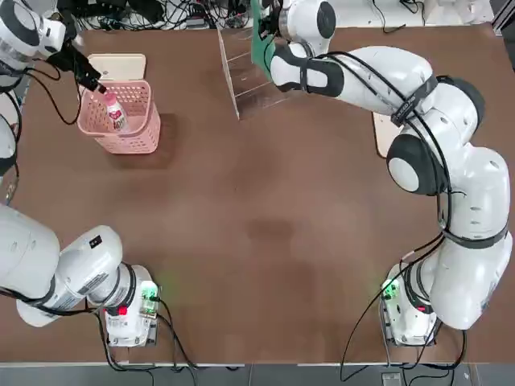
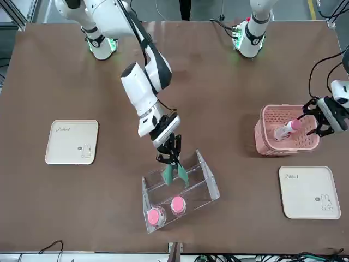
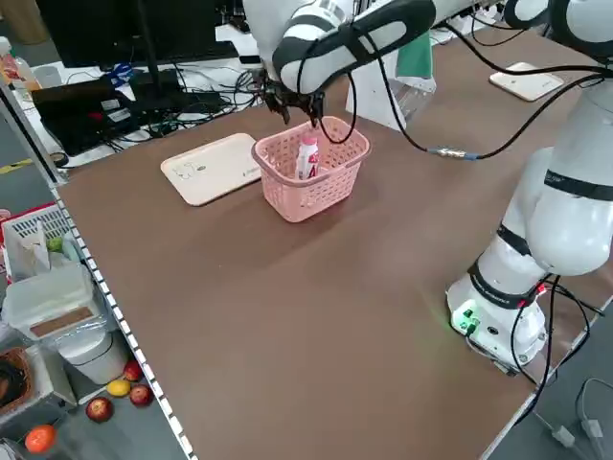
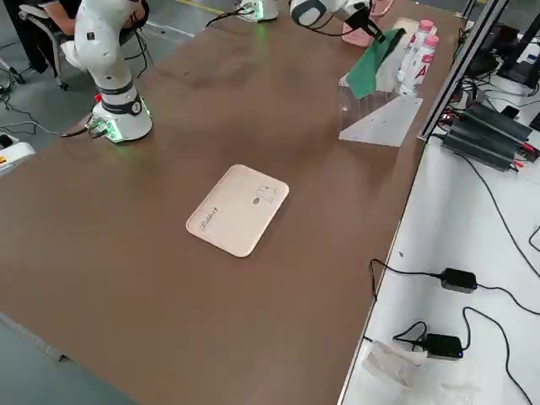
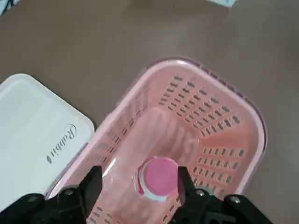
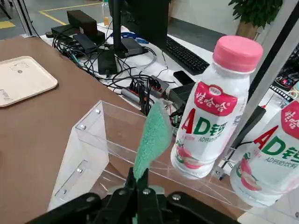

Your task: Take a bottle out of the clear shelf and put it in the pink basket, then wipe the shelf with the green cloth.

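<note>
— Where was the bottle (image 1: pixel 113 112) at that moment?

— It lay tilted inside the pink basket (image 1: pixel 146 133), pink cap up, on the brown desk (image 1: pixel 257 233). The left claw (image 1: pixel 91 83) hovered just above the cap with its fingers parted on either side, clear of the bottle. A cream tray (image 1: pixel 121 64) lay just beside the basket.

— And the other arm?

— The right claw (image 2: pixel 170 158) pointed down into the clear shelf (image 2: pixel 210 180), its fingers pinched tight on the green cloth (image 2: pixel 173 173), which hung between the shelf's side panels. Two more bottles (image 2: pixel 163 210) with pink caps stood side by side at the shelf's far end.

— Was the cloth touching the acrylic?

— That could not be told; it hung among the tiers, near one of the standing bottles in the right wrist view. A second cream tray (image 2: pixel 73 141) lay well apart on the desk, on the robot's right side.
</note>
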Action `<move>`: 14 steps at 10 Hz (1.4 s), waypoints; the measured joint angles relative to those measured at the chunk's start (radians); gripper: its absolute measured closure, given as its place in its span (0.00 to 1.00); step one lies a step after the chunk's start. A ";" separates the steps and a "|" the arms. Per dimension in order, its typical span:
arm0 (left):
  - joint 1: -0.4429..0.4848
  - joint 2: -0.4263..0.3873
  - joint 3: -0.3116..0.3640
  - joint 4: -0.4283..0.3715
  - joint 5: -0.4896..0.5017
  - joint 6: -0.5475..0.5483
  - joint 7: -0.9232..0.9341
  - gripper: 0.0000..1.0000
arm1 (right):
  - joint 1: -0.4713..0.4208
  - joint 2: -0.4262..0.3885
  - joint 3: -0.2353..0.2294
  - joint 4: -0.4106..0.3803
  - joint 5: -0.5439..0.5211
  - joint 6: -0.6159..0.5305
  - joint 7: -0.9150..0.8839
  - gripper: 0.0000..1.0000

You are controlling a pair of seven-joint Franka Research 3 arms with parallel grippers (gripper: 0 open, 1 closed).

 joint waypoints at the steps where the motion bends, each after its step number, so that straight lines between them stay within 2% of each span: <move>1: -0.002 0.000 -0.003 0.013 -0.037 0.000 -0.067 0.09 | -0.001 0.000 0.000 -0.002 0.000 0.013 -0.002 0.97; 2: -0.004 0.000 -0.014 0.035 -0.049 0.000 -0.140 0.00 | -0.004 0.001 -0.001 -0.003 0.000 0.018 -0.004 0.97; 5: -0.009 -0.004 -0.074 0.182 -0.036 -0.081 -0.421 0.00 | -0.015 0.021 -0.001 -0.006 -0.019 0.077 -0.019 0.97; 8: -0.017 -0.009 -0.203 0.328 0.146 -0.126 -0.802 0.00 | -0.015 0.071 0.001 -0.007 -0.053 0.162 -0.019 0.97; 11: -0.020 -0.013 -0.326 0.429 0.369 -0.200 -1.002 0.00 | -0.016 0.071 0.001 0.000 -0.063 0.174 -0.020 0.97; 14: -0.016 -0.014 -0.342 0.490 0.415 -0.334 -1.181 0.00 | -0.018 0.071 -0.003 0.021 -0.085 0.178 -0.020 0.97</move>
